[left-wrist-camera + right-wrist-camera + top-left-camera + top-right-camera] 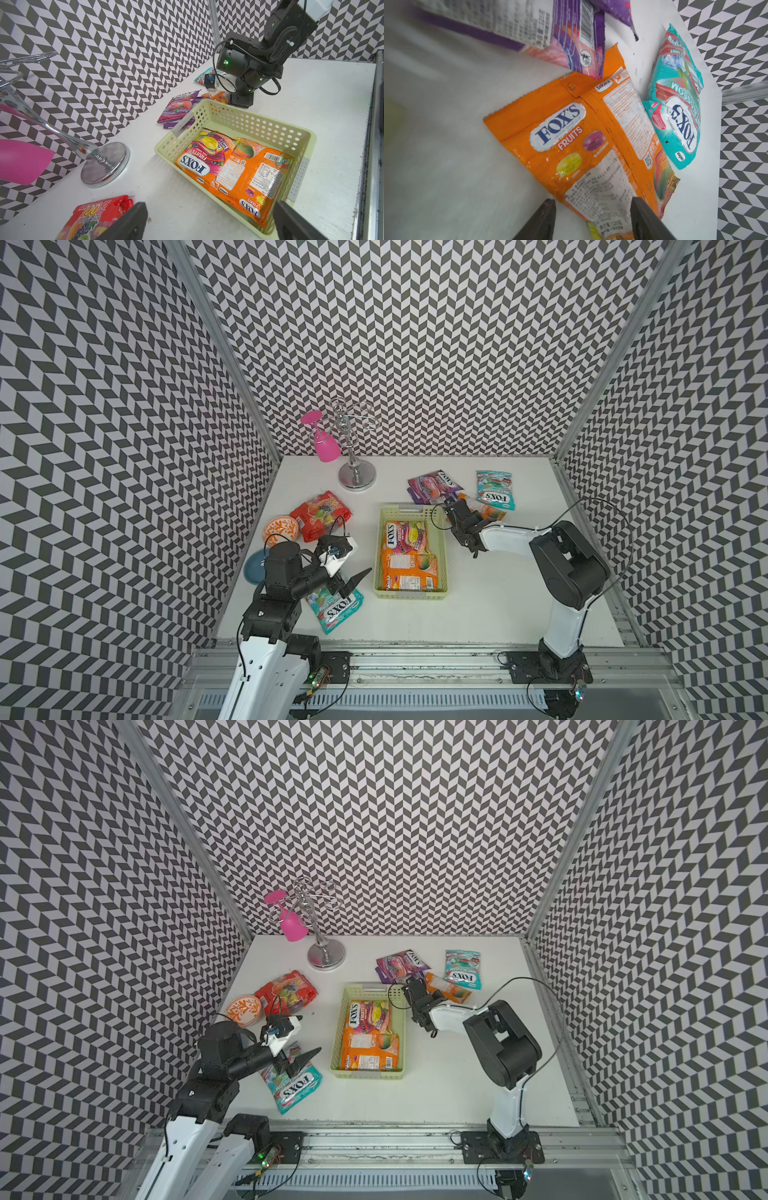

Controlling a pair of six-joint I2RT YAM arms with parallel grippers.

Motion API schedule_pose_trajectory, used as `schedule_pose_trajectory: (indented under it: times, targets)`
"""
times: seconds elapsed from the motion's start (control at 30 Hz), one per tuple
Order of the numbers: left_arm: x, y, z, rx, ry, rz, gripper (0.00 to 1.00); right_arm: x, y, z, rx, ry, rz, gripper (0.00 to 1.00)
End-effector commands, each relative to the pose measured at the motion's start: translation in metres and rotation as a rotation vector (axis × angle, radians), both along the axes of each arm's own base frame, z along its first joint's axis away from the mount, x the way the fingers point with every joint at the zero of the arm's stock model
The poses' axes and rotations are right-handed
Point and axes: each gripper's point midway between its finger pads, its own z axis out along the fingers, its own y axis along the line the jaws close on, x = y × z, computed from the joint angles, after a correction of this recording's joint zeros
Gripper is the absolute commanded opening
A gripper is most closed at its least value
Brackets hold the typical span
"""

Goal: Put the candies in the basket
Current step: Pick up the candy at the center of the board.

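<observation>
Lying flat, orange bag (571,135) reads "FOX'S FRUITS".

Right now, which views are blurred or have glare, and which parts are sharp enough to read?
Right wrist view: the loose orange bag is sharp and readable; the purple bag and the bare table are smeared. Left wrist view: sharp, with white glare on the orange bag inside the basket. Both top views: even light, corner posts lean from wide-angle distortion.
</observation>
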Motion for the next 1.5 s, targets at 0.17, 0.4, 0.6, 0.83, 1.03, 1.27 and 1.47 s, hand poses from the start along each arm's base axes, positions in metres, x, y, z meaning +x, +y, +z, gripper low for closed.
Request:
schedule_pose_trajectory:
  times: [0.17, 0.4, 0.6, 0.83, 1.03, 1.27, 1.47]
  targets:
    - [0.002, 0.000, -0.002, 0.009, -0.005, 0.002, 0.99, 0.016, -0.006, 0.001, -0.074, -0.062, -0.022, 0.58]
    - [0.002, 0.000, 0.000, 0.008, -0.011, 0.006, 0.99, 0.018, -0.011, 0.003, -0.119, -0.085, -0.022, 0.33]
    - [0.001, -0.001, 0.000, 0.005, -0.017, 0.004, 0.99, 0.019, -0.011, 0.017, -0.108, -0.116, -0.019, 0.04]
    - [0.002, 0.000, 0.002, 0.002, -0.025, 0.013, 0.99, 0.012, -0.010, 0.042, -0.088, -0.154, -0.014, 0.00]
    - [0.003, 0.002, 0.002, 0.000, -0.027, 0.023, 0.99, 0.005, -0.007, 0.070, -0.039, -0.191, -0.010, 0.00]
    - [0.004, 0.003, 0.003, 0.001, -0.031, 0.032, 0.99, -0.004, -0.003, 0.097, -0.020, -0.217, -0.003, 0.00]
    - [0.006, 0.007, 0.005, 0.003, -0.036, 0.053, 0.99, -0.015, 0.004, 0.121, -0.033, -0.232, 0.016, 0.00]
